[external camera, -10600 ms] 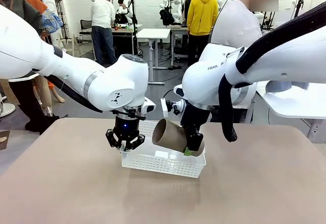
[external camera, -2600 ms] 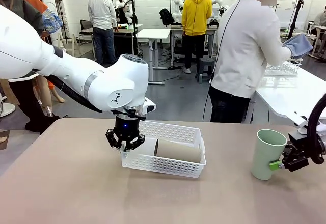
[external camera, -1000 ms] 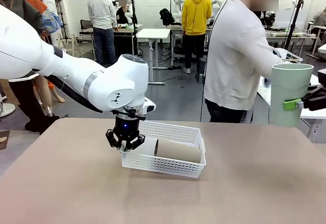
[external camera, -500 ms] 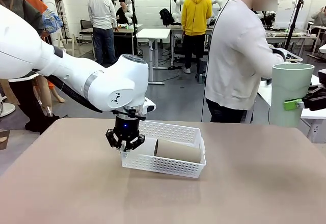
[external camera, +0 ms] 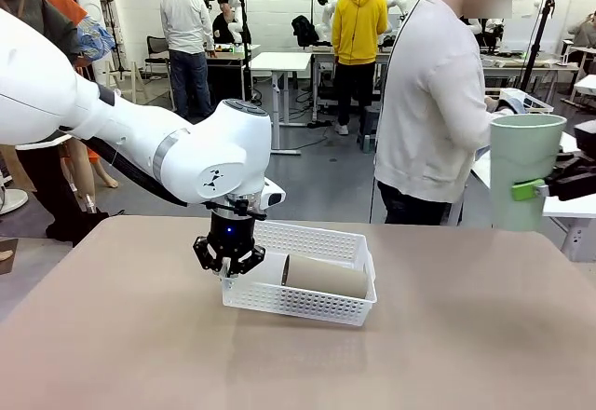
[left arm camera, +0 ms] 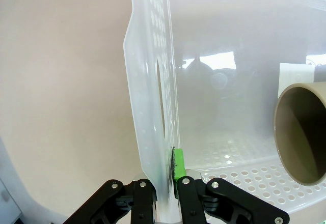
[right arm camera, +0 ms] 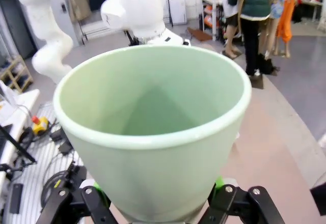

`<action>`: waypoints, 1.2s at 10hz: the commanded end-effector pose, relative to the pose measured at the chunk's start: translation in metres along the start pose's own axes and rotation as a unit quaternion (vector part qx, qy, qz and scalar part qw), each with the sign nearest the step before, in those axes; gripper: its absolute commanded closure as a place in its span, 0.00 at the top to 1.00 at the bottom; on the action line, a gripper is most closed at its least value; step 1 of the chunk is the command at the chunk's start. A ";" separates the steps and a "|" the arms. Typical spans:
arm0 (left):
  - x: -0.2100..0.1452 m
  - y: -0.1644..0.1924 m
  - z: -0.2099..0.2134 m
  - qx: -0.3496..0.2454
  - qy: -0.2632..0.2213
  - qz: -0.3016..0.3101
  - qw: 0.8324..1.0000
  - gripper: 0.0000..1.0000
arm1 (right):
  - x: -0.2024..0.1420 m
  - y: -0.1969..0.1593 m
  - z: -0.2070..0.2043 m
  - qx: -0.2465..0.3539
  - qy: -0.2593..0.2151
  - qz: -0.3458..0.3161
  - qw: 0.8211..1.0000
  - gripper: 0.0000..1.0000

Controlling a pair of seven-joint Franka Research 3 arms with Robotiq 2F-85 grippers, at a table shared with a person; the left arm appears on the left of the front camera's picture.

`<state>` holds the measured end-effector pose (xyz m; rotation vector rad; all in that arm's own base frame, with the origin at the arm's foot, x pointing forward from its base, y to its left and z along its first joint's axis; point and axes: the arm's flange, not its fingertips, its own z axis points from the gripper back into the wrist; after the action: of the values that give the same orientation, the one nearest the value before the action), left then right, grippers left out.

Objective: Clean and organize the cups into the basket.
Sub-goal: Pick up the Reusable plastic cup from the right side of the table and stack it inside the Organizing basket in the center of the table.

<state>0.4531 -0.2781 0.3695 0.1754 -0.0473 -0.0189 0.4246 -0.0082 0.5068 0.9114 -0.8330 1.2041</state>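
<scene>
A white lattice basket (external camera: pixel 307 289) sits mid-table with one tan-brown cup (external camera: pixel 326 276) lying on its side inside; in the left wrist view that cup (left arm camera: pixel 300 132) shows its open mouth. My left gripper (external camera: pixel 228 259) is shut on the basket's left end wall (left arm camera: pixel 153 112), green pad against it. At the far right, well above the table, my right gripper (external camera: pixel 545 186) is closed on the upright pale mint-green cup (external camera: pixel 526 172). The right wrist view shows this cup (right arm camera: pixel 153 132) between the fingers (right arm camera: pixel 76 203).
A person in a white top (external camera: pixel 433 102) stands at the table's far side, turned toward a side table (external camera: pixel 559 196) at the right. Other people stand farther back. The brown tabletop (external camera: pixel 298 354) spreads in front of the basket.
The mint-green cup has shifted slightly left and up in the right gripper. The left arm and basket have not moved; the brown cup has been laid in the basket.
</scene>
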 end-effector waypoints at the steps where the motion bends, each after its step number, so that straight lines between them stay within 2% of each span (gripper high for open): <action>1: 0.000 0.000 0.002 0.000 -0.001 0.000 1.000 0.00 | 0.051 -0.015 -0.044 0.001 0.085 0.015 0.996 0.82; 3: 0.000 0.000 0.002 0.000 -0.001 0.000 1.000 0.00 | 0.086 -0.039 -0.103 0.018 0.168 0.018 0.985 0.82; 7: 0.000 0.000 0.002 0.000 -0.001 0.000 1.000 0.00 | 0.108 -0.070 -0.206 0.016 0.276 0.026 0.961 0.82; 12: 0.000 0.000 0.002 0.000 -0.001 0.000 1.000 0.00 | 0.097 -0.092 -0.279 0.036 0.312 0.040 0.949 0.82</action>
<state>0.4529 -0.2783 0.3694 0.1755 -0.0473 -0.0194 0.5330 0.2680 0.4692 0.5210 -0.3343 1.5036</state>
